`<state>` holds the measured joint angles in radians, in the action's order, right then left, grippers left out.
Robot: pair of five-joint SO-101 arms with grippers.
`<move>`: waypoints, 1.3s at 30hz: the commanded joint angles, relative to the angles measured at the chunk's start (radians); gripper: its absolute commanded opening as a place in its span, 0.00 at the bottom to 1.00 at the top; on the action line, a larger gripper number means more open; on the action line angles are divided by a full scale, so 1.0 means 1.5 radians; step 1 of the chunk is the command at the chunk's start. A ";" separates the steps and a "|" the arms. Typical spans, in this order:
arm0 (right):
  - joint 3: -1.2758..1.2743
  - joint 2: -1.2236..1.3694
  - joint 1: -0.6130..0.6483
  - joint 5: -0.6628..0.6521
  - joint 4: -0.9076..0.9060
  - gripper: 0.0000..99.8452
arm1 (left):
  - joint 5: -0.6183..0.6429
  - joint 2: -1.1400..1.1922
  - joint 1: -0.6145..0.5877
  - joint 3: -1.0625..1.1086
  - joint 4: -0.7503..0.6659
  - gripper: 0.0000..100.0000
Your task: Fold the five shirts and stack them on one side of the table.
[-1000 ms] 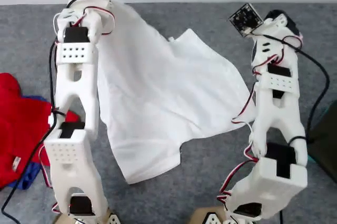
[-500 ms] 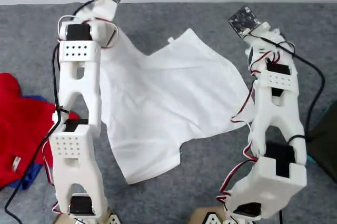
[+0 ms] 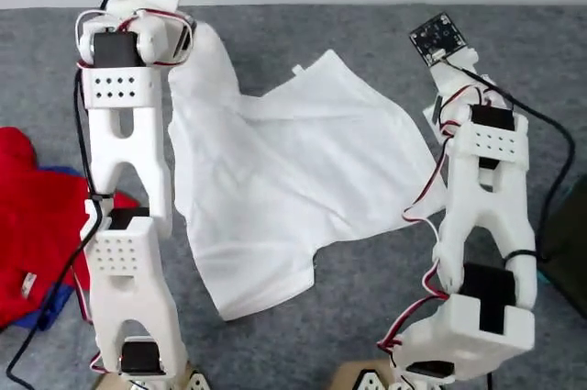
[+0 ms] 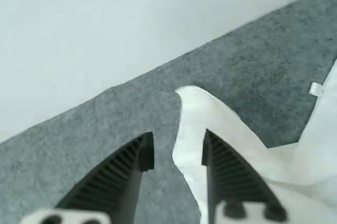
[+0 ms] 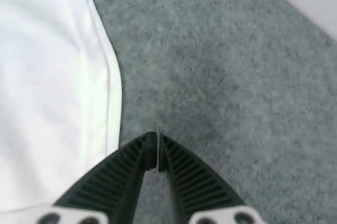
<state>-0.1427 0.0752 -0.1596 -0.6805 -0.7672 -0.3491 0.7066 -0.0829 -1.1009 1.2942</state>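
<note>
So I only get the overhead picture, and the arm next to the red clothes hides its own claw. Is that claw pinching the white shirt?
Observer: No. In the left wrist view the left gripper is open, and an edge of the white shirt shows in the gap between its jaws.
Operator: And the other arm's claw?
Observer: The right gripper is shut on nothing. It sits over the bare grey table surface, just beside the shirt's hem.

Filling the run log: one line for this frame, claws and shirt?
left claw open at white fabric shirt edge | right claw shut, empty, over grey felt table
</note>
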 commanded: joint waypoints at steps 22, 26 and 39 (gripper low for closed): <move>0.038 -0.115 -0.010 0.029 -0.239 0.01 | -0.073 -0.388 0.143 0.471 0.310 0.16; 0.037 -0.115 -0.033 0.054 -0.239 0.01 | -0.073 -0.526 0.181 0.691 0.309 0.16; 0.037 -0.116 -0.047 0.056 -0.301 0.01 | -0.102 -0.735 0.286 1.105 0.302 0.16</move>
<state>-0.1427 -0.0384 -0.2163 -0.6053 -1.1968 -0.4918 -0.3245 0.3253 0.5439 1.7269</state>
